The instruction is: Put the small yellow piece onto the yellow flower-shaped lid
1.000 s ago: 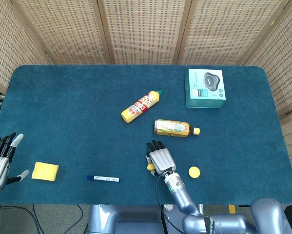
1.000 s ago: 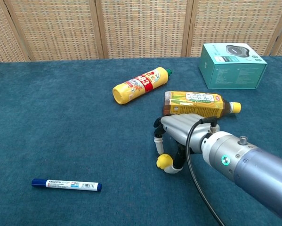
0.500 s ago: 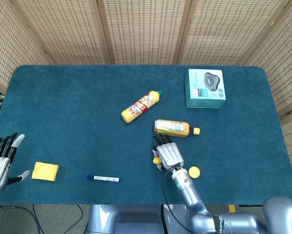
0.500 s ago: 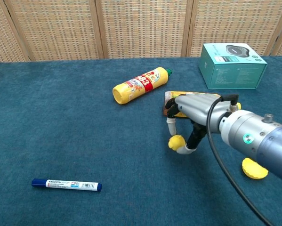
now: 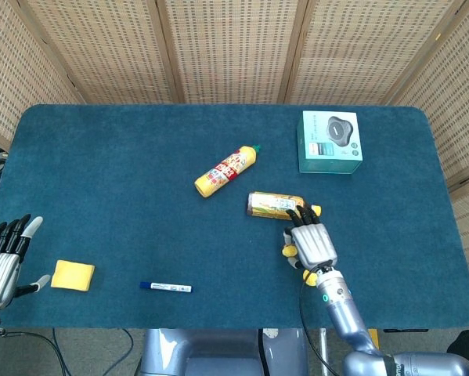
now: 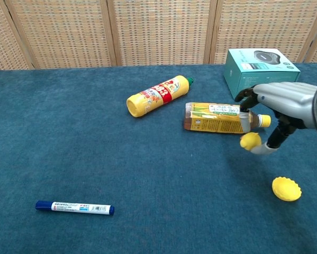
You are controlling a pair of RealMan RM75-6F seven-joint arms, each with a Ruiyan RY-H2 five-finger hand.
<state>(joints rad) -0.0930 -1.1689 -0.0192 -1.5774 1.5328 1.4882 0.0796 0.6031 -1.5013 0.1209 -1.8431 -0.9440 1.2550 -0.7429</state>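
Blue felt table point(image 6: 68, 132): right hand point(image 6: 285, 108) pinches the small yellow piece point(image 6: 250, 141) mid-right, flower-shaped lid point(image 6: 286, 188) lower right; left hand point(image 5: 3, 258) idle lower left, fingers spread.

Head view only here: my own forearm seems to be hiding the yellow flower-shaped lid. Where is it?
Observer: The chest view shows the yellow flower-shaped lid lying bare on the blue cloth, nearer the robot than the right robot hand.
Operator: Is the piece over it yet?
Observer: No. The small yellow piece is left of the lid and farther back, by the tea bottle's cap.
Operator: Is it lifted?
Observer: It appears so, pinched at the fingertips above the cloth.
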